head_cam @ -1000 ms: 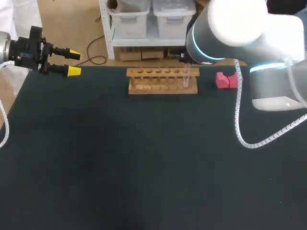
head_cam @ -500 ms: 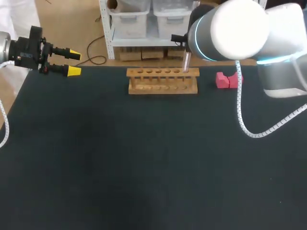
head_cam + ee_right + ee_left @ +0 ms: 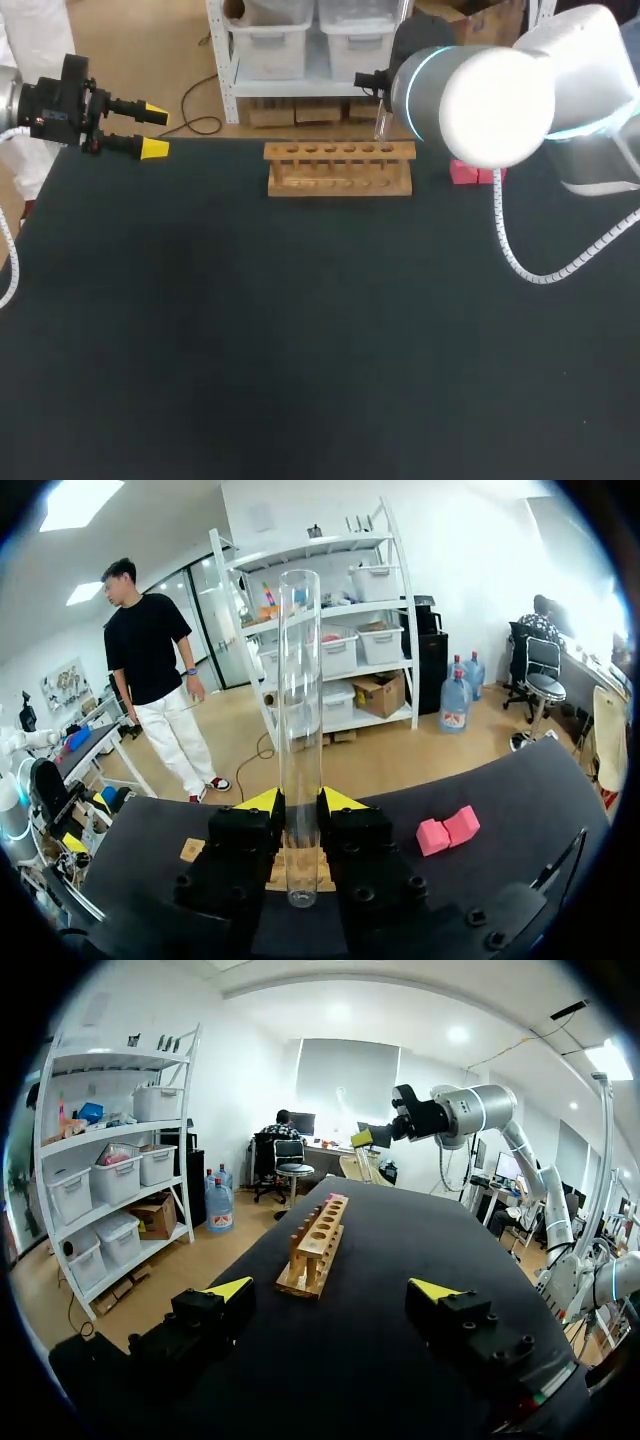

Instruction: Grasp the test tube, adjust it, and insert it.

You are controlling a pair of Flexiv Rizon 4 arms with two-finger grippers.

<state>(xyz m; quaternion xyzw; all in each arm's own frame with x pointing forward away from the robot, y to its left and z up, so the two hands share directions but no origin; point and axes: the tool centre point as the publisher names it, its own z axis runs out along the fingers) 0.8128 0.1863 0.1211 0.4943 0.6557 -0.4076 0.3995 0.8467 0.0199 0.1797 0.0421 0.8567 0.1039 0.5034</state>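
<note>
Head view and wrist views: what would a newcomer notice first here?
The clear tube stands out first: it is upright, clamped in the right claw, above the right end of the wooden rack at the far edge of the table. Next come the left claw, open and empty over the far left corner, and the pink blocks just right of the rack.

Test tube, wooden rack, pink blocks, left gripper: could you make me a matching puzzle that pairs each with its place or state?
Things:
1. test tube
2. wooden rack
3. pink blocks
4. left gripper

Places or states:
a. open, holding nothing
b. upright, clamped in the right gripper
c. on the table beside the rack
d. standing near the table's far edge

Pairs: 1-b, 2-d, 3-c, 4-a
</note>
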